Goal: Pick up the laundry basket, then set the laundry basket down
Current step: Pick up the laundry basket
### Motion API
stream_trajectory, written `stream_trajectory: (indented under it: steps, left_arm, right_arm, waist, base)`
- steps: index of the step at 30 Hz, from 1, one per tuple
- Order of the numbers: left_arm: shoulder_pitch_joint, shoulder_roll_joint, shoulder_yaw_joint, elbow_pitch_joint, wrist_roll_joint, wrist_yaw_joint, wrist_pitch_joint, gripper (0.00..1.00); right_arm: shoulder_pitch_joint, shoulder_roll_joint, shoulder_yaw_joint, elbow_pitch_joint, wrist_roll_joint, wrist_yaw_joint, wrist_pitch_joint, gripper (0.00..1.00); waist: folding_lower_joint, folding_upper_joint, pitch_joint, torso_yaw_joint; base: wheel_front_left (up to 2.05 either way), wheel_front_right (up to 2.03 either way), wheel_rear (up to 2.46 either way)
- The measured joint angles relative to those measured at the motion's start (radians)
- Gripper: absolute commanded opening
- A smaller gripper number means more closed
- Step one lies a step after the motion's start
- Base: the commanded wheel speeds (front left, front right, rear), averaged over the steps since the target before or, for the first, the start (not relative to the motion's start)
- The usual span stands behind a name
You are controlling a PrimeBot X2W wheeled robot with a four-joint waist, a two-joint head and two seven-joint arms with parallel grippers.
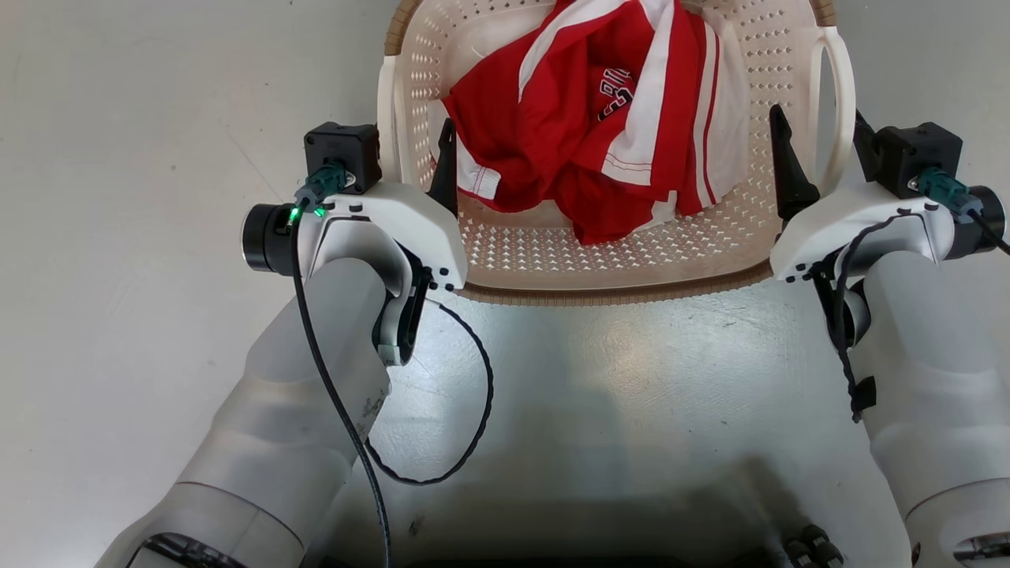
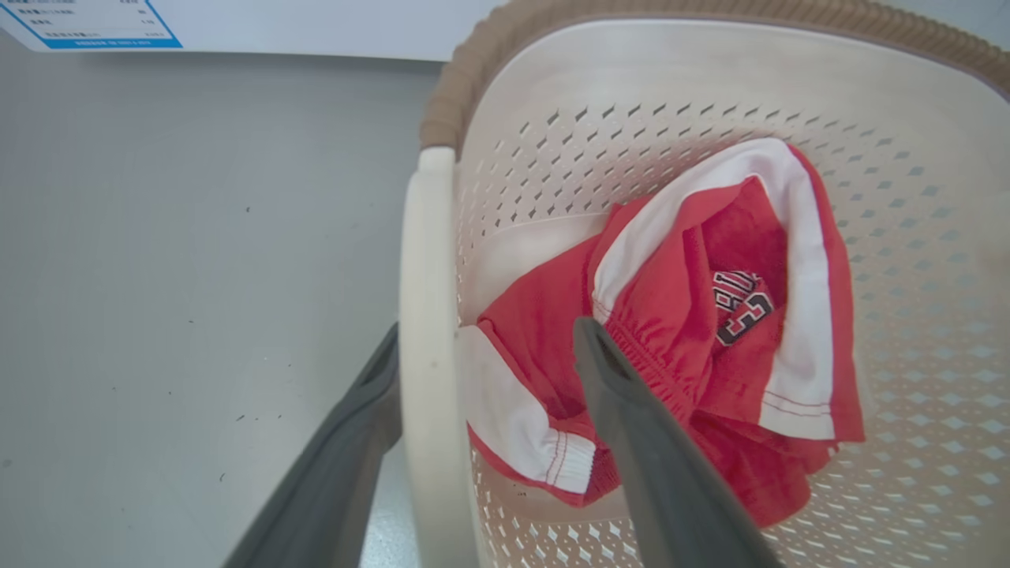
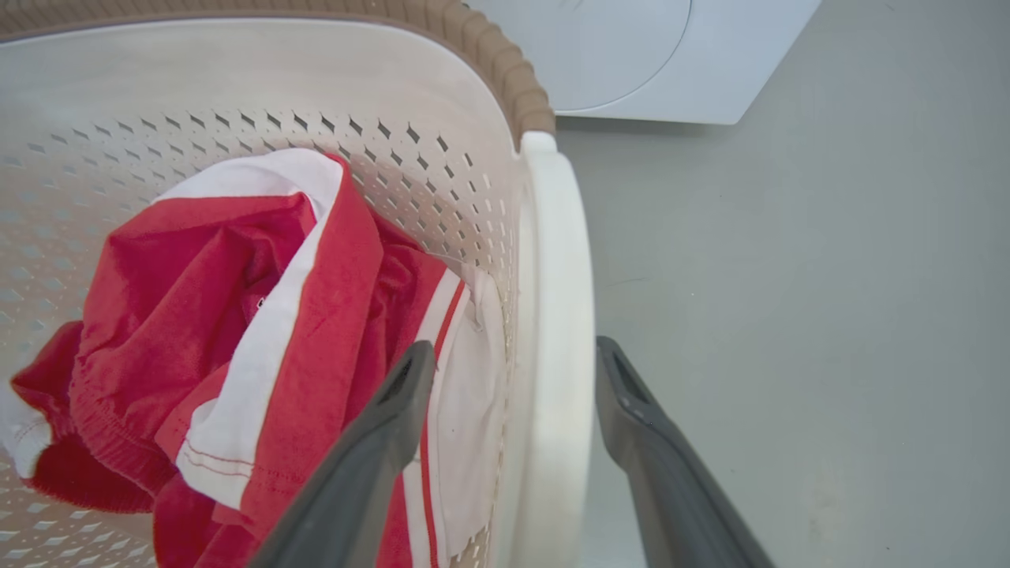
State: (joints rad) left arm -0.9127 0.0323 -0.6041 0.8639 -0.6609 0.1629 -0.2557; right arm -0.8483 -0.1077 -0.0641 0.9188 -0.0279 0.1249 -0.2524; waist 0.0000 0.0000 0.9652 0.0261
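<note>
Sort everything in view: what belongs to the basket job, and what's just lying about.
Job: laundry basket; left end effector, open astride its left handle; right end effector, open astride the right handle.
Lying about: red-and-white garment in the basket; white appliance; blue-edged printed sheet.

Pale grey floor point(image 1: 118, 118) spreads before me; the laundry basket point(image 1: 513, 252) sits at twelve o'clock, a white machine point(image 3: 631, 55) beyond it.
</note>
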Motion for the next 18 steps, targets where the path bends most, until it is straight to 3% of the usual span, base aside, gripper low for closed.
stream_trajectory:
  steps: [10,11,12,13,18]
  left_arm:
    - [0.0,0.0,0.0,0.008,0.0,0.004,0.0,1.0]
    - [0.0,0.0,-0.002,0.012,0.0,0.004,0.0,0.86]
    - [0.0,0.0,-0.002,0.016,0.0,0.004,0.0,0.1]
    - [0.0,0.0,-0.004,0.018,0.001,0.004,0.0,0.0]
    - [-0.001,0.005,-0.008,0.031,0.006,0.013,0.0,0.0]
  right_arm:
    - [0.0,0.003,0.002,0.005,0.012,0.0,0.0,1.0]
    - [0.0,0.003,0.002,0.005,0.012,0.0,0.0,1.0]
    - [0.0,0.004,0.001,0.006,0.012,0.0,0.0,0.46]
    - [0.0,0.004,0.001,0.006,0.012,0.0,0.0,0.0]
    - [-0.002,-0.001,-0.003,0.028,0.014,0.001,0.0,0.0]
  waist:
    - [0.0,0.0,-0.006,-0.006]
    - [0.0001,0.0,-0.006,-0.006]
    - [0.0,0.0,-0.007,-0.007]
    - [0.0,0.0,-0.007,-0.007]
    - [0.0,0.0,-0.013,-0.007]
  base:
    - [0.0,0.0,0.0]
    - [0.0,0.0,0.0]
    - [0.0,0.0,0.0]
    - [0.0,0.0,0.0]
    - [0.0,0.0,0.0]
